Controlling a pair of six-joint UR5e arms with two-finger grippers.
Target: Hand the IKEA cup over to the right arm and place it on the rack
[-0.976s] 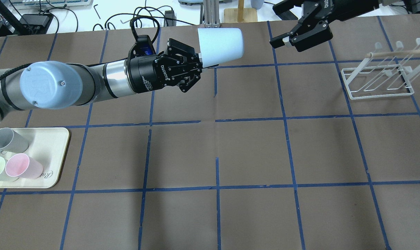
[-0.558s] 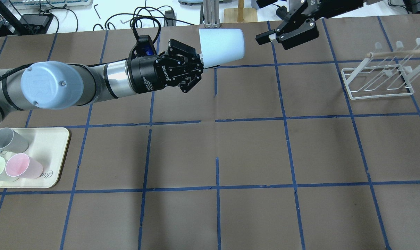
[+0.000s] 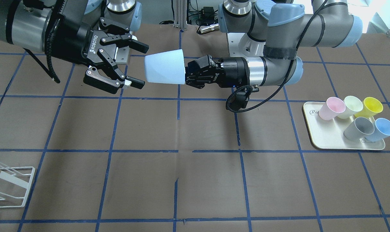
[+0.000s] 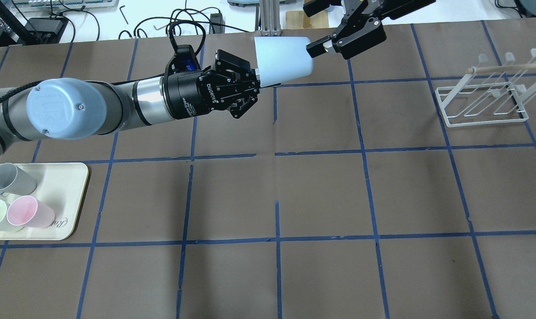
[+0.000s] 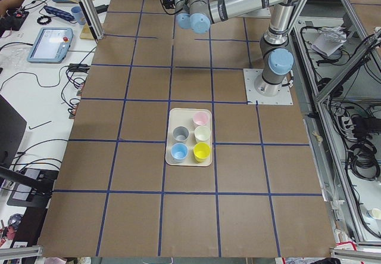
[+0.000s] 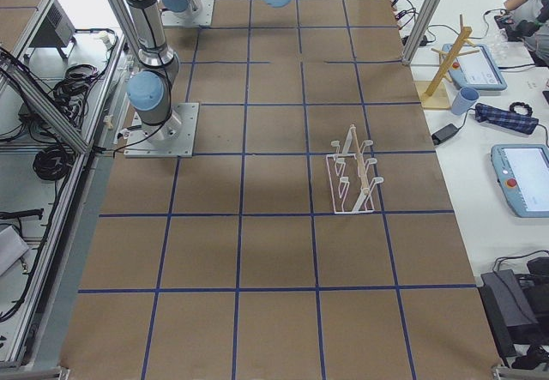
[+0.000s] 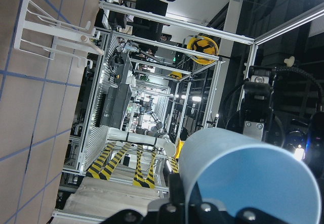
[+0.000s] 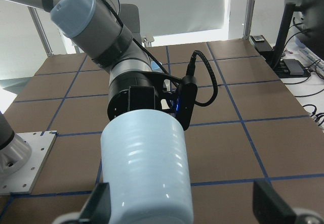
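The left arm [image 4: 64, 108] reached out high over the middle of the table [image 4: 321, 195], with the right arm [image 3: 24, 29] facing it. The rack [image 4: 480, 104] stood near the table's right end, toward the far edge. The IKEA cup [image 3: 164, 66] hung level in the air. The left gripper [image 3: 188, 74] was clamped on its rim. Its base pointed at the right gripper [image 3: 138, 66], whose jaws stood wide apart, the tips just flanking the base and apparently not touching. The handover was in hand. Next, the right gripper likely needed to slide further on and close on the wall, and only then should the left let go.
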